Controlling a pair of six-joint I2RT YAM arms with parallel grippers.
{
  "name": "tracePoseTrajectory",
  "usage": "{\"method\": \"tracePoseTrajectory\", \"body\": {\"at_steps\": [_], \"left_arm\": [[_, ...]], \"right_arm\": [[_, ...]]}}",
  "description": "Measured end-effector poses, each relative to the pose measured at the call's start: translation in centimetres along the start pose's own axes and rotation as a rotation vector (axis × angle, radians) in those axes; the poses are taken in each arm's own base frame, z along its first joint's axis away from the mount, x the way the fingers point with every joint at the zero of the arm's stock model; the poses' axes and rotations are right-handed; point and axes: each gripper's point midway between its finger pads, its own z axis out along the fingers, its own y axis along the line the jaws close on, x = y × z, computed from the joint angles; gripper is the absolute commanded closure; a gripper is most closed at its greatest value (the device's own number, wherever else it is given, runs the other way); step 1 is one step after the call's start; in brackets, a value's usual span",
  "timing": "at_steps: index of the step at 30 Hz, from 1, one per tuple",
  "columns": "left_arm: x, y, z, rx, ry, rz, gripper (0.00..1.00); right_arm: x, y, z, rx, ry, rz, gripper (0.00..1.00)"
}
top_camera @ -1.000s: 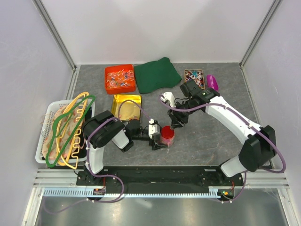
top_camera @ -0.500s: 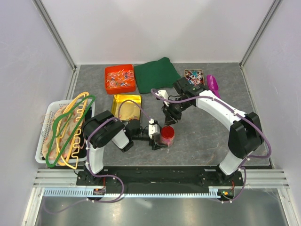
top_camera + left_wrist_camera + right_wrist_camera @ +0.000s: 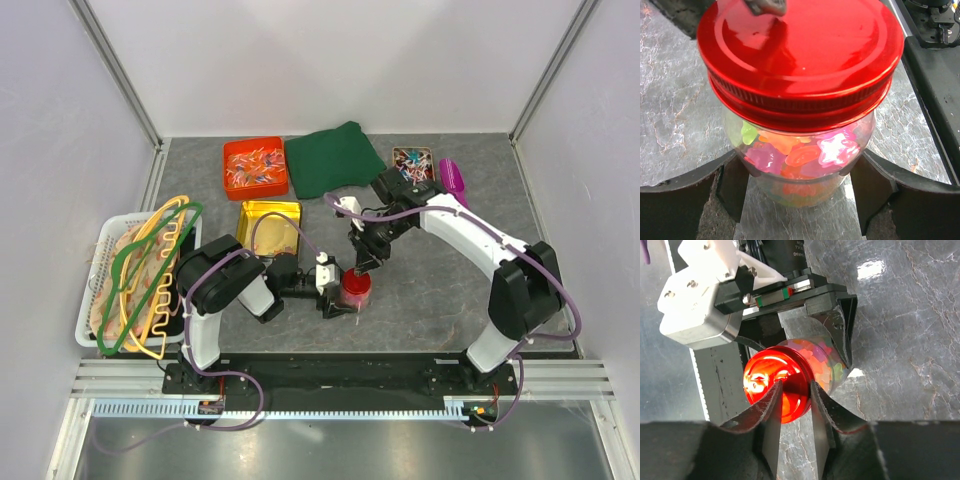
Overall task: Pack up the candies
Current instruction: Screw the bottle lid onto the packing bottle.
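Observation:
A clear glass jar point(image 3: 354, 292) with a red screw lid point(image 3: 800, 50) stands on the grey table between the arms. The candies point(image 3: 790, 155) fill it: pink, orange, yellow and green gummy pieces. My left gripper point(image 3: 800, 189) is shut on the jar, a black finger point(image 3: 732, 187) pressed to each side of the glass below the lid. My right gripper point(image 3: 796, 387) hangs just above the lid point(image 3: 775, 385), pointing down at it. Its jaws stand narrowly open with nothing between them, and one fingertip is over the lid's rim.
At the back lie an orange bin of wrapped sweets point(image 3: 256, 167), a green cloth point(image 3: 333, 158), a small tray of wrapped sweets point(image 3: 412, 162) and a purple object point(image 3: 452, 175). A gold tin point(image 3: 269, 226) sits behind the left arm. A white basket of hangers point(image 3: 135, 280) stands left.
My right gripper has swung left and come down over the jar's lid, and its jaws have narrowed. The left gripper and the jar have stayed put.

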Motion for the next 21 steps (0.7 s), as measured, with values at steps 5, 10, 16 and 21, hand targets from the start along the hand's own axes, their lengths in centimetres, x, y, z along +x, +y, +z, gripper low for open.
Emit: {"method": "tracePoseTrajectory", "body": {"at_steps": [5,10,16,21], "left_arm": [[-0.04,-0.01,0.03,0.002,-0.001,0.002,0.45],[-0.07,-0.08,0.05,0.006,-0.002,0.007,0.46],[-0.11,-0.38,0.19,0.018,-0.003,0.013,0.46],[-0.13,-0.42,0.22,0.019,-0.004,0.016,0.47]], "right_arm": [[0.24,-0.05,-0.12,0.007,-0.01,-0.013,0.73],[0.34,0.09,-0.34,0.02,-0.028,-0.036,0.79],[0.68,0.35,-0.78,0.044,-0.04,-0.06,0.84],[0.76,0.34,-0.85,0.051,-0.044,-0.068,0.85]]}}
